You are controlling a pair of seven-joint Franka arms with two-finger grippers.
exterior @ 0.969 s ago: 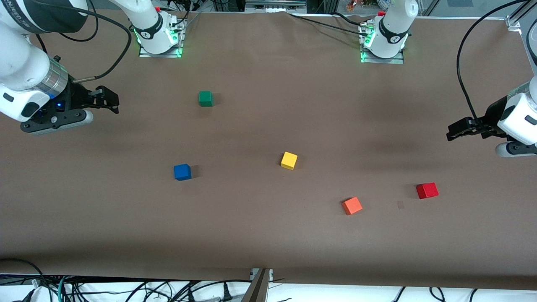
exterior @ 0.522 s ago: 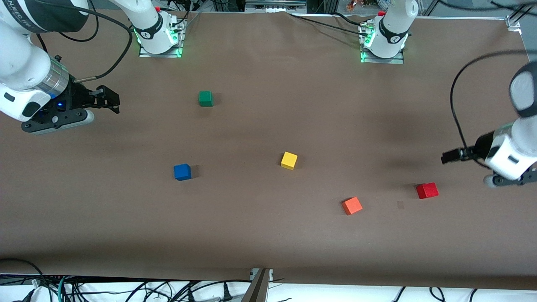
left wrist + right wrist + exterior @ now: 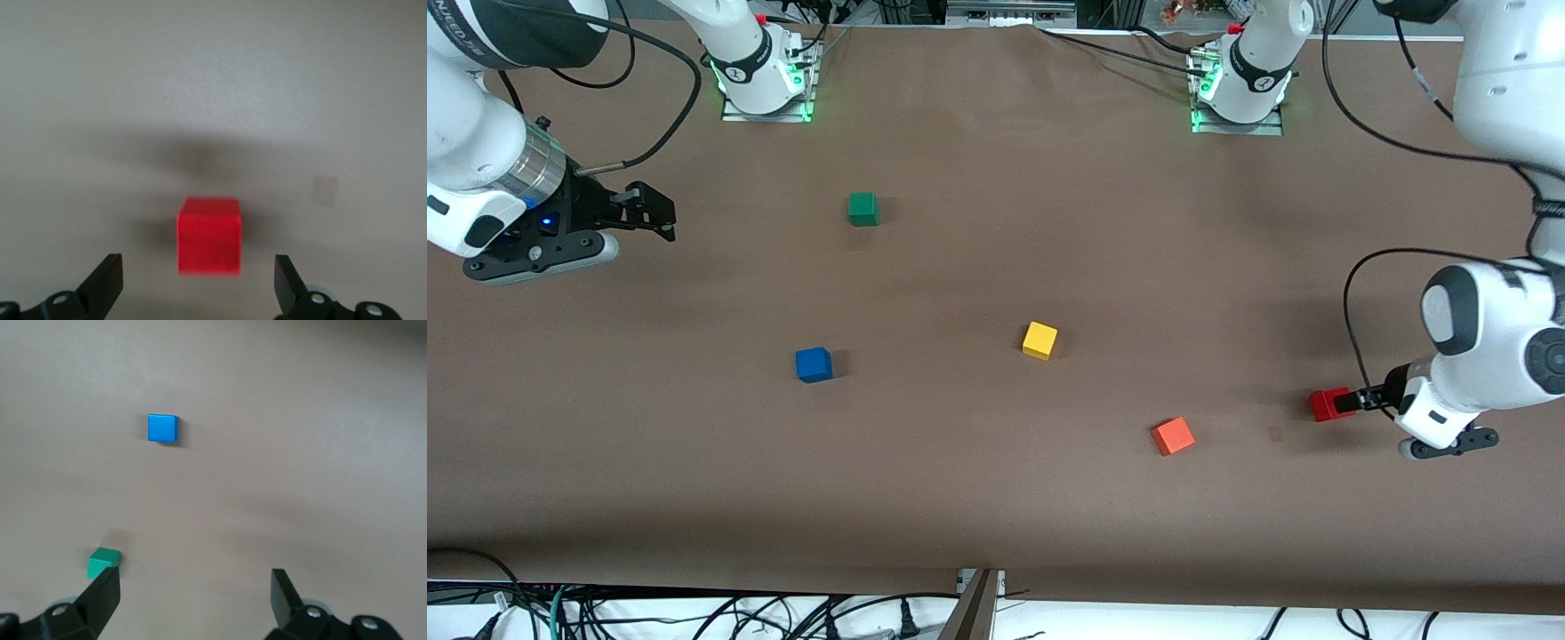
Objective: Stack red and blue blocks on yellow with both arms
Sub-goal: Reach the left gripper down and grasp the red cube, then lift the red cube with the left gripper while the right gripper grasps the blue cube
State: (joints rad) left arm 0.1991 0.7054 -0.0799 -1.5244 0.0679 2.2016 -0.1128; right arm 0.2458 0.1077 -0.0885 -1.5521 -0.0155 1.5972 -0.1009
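Observation:
The red block [image 3: 1332, 404] lies on the table toward the left arm's end. My left gripper [image 3: 1371, 395] is open, a little way above it. In the left wrist view the red block [image 3: 209, 235] lies just ahead of the open left gripper [image 3: 197, 257], not between the fingers. The blue block [image 3: 814, 364] and the yellow block [image 3: 1040, 340] lie apart in the middle of the table. My right gripper [image 3: 654, 212] is open and empty, up over the right arm's end of the table. The right wrist view shows the blue block [image 3: 163, 428] ahead of the right gripper [image 3: 195, 577].
An orange-red cube [image 3: 1173, 436] lies between the yellow and red blocks, nearer to the front camera. A green cube [image 3: 863, 209] lies nearer to the robots' bases; it also shows in the right wrist view [image 3: 103, 563]. Cables run past the table's front edge.
My left arm has swung down and toward the front camera, bringing its gripper from high up to a little way above the red block. The right arm has barely moved. No block has moved.

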